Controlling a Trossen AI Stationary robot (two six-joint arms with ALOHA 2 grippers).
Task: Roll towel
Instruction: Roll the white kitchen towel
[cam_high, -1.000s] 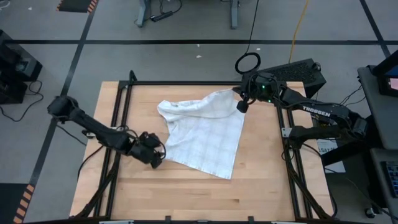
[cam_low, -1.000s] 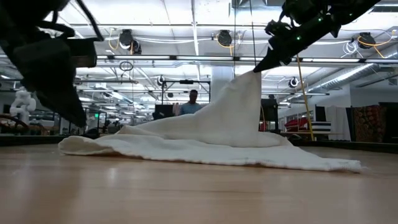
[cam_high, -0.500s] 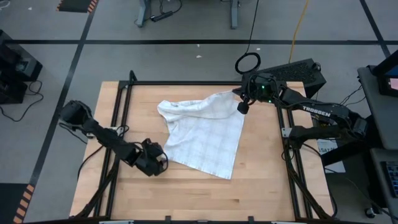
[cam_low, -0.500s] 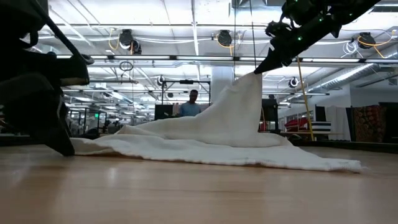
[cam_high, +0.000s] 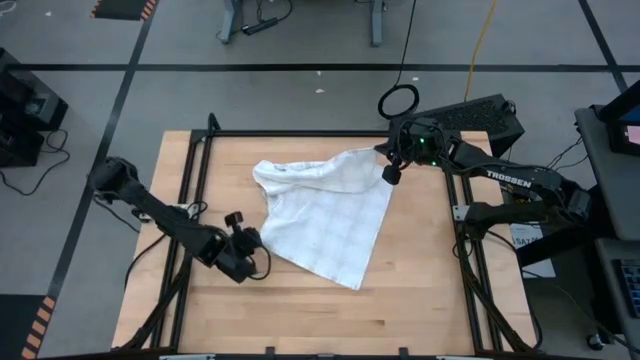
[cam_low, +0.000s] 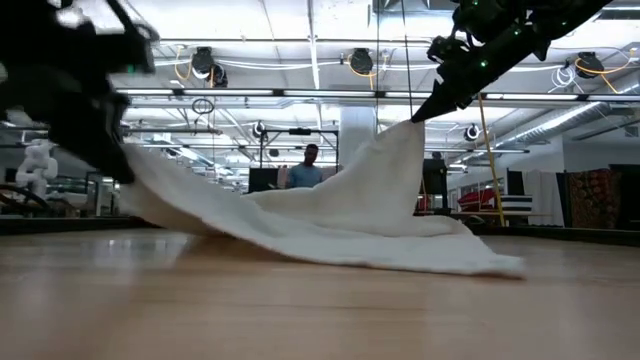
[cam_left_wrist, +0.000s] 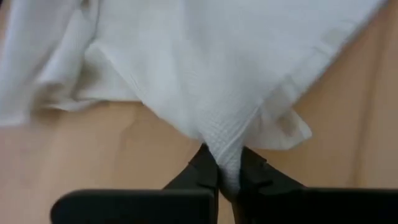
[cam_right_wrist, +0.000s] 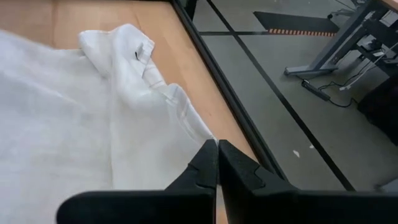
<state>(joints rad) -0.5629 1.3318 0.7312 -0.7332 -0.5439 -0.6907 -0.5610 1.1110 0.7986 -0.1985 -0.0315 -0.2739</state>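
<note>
While the towel (cam_high: 325, 215) is pinched at two corners, no roll is begun: it lies crumpled mid-table, not spread flat. Left gripper (cam_high: 243, 240) is clamped on the near-left corner, right gripper (cam_high: 389, 172) on the raised far-right one. Flattening and rolling remain.

High view: overhead, slanting down, far enough to frame the whole bench (cam_high: 300, 310) and both arms. Low view: at bench-top height, level across the wood into the room behind. Left wrist view: very near, facing down onto the towel (cam_left_wrist: 205, 68). Right wrist view: near, angled across the bench edge to the floor. All four share the towel.
</note>
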